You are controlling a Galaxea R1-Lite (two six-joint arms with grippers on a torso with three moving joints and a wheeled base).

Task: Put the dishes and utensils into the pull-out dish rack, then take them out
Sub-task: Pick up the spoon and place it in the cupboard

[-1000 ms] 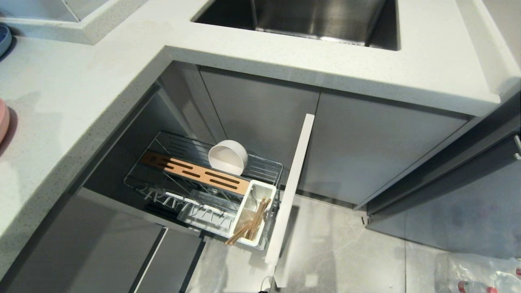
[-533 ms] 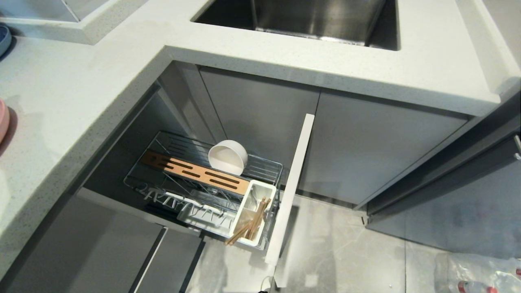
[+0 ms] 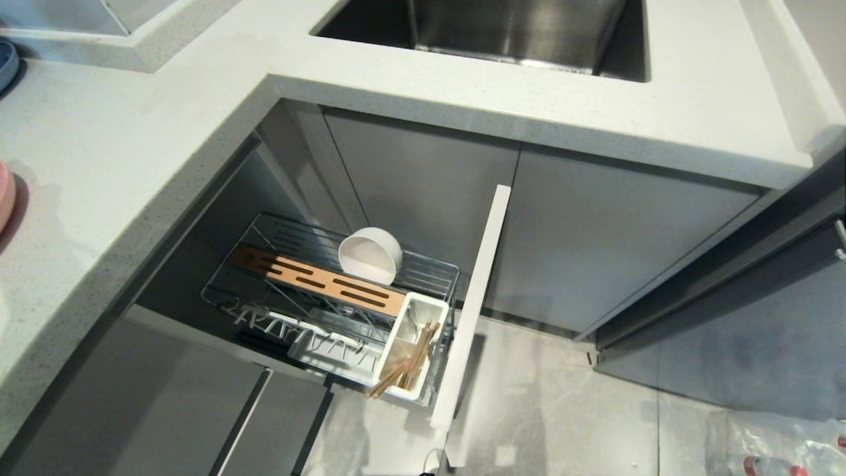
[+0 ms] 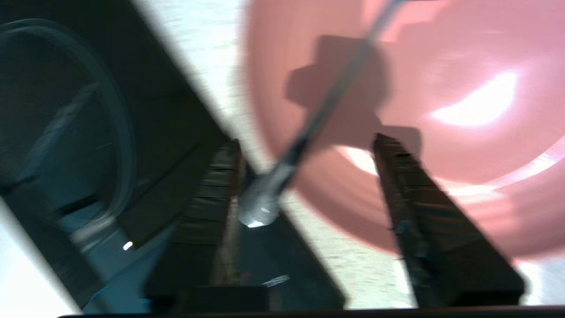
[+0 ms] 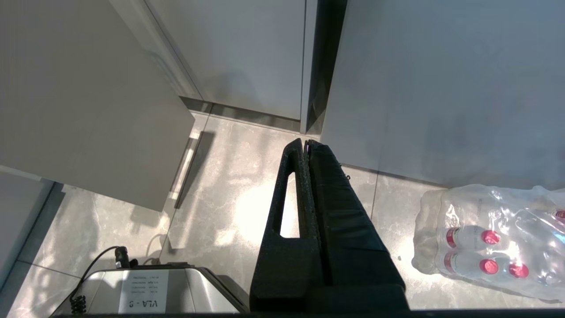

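Jaws of the left gripper (image 4: 304,176) stand apart, grasping nothing, over the table (image 4: 212,66) beyond the head view's left edge. Between them lies the spoon (image 4: 309,128): its bowl end sits close to one finger (image 4: 225,190), its handle runs away across the pale-pink plate (image 4: 441,110). The other finger (image 4: 410,198) stands over the plate's rim. A good grasp, I judge, would centre the slim handle between the jaws first, come down straight, and close without pressing on the plate, since thin metal could slide or tip. Beside the plate sits a blue-grey plate (image 4: 66,132). Farther out, the pull-out dish rack (image 3: 330,291) is open, holding the white bowl (image 3: 370,254) and, in its caddy (image 3: 413,344), the chopsticks (image 3: 406,367). The right gripper (image 5: 308,154) hangs clenched and empty above the floor (image 5: 229,176).
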